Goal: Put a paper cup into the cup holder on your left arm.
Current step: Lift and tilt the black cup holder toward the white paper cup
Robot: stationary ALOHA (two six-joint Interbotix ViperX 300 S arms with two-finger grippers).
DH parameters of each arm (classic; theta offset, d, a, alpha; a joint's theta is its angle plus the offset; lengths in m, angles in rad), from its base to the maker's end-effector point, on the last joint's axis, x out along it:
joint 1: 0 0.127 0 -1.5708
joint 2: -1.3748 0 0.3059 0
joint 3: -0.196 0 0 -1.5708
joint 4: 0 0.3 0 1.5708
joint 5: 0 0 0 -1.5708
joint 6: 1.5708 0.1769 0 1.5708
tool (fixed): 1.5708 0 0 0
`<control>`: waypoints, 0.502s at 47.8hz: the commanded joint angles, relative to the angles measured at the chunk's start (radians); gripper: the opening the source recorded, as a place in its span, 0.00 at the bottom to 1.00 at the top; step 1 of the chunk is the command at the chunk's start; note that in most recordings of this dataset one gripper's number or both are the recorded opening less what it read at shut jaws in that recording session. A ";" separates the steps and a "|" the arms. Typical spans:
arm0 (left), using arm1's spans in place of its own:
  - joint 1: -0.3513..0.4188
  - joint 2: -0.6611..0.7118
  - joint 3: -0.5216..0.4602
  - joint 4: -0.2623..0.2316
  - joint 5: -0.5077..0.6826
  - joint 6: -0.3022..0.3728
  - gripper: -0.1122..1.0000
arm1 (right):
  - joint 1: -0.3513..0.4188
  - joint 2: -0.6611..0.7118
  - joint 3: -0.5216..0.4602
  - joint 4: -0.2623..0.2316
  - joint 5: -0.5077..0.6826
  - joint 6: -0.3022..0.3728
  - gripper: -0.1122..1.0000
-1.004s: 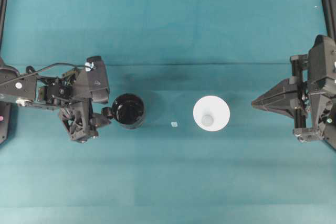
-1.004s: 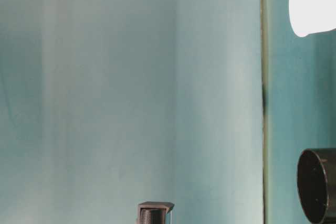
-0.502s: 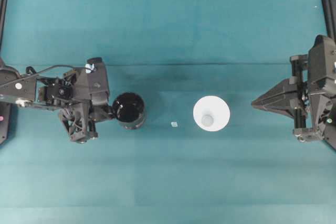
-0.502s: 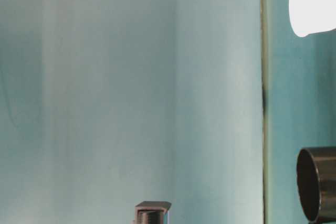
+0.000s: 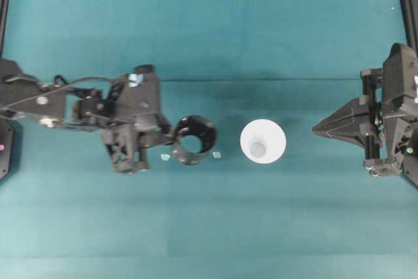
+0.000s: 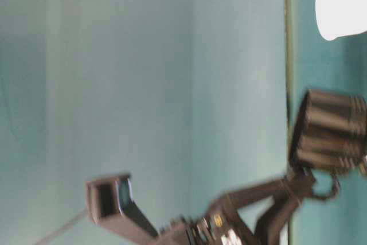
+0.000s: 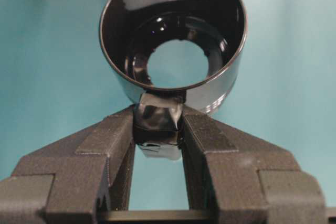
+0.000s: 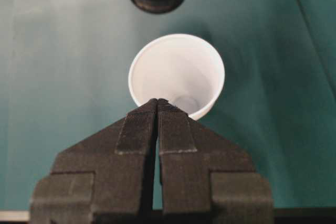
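Left gripper [image 7: 157, 129] at centre-left of overhead view, pinching knob of cup holder [image 5: 194, 139], holder tilted, bottom open. Right gripper [image 8: 156, 109] at right edge, fingers pressed together, holding nothing. Paper cup [image 5: 262, 141] upright mid-frame, nothing inside, just right of holder.

Robot lab bench, not a home or shop. Flat table [image 5: 215, 227] covered wall to wall in plain teal cloth, same teal backdrop behind it in the table-level view. Two black jointed robot arms face each other: left arm [image 5: 78, 106] with exposed cable, right arm [image 5: 392, 119] at the opposite edge. Black frame rails [image 5: 4, 4] at the table's sides. Only props: a black cup holder [image 5: 194, 139], a white paper cup [image 5: 262, 141] and small pale pieces near the holder.
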 commanded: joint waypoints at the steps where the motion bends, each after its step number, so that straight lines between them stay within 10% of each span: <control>1: -0.003 0.018 -0.055 0.002 -0.012 0.014 0.38 | -0.003 0.006 -0.026 0.003 -0.005 0.023 0.12; 24: -0.003 0.098 -0.069 0.002 -0.101 0.038 0.38 | -0.003 0.020 -0.028 0.002 -0.005 0.032 0.12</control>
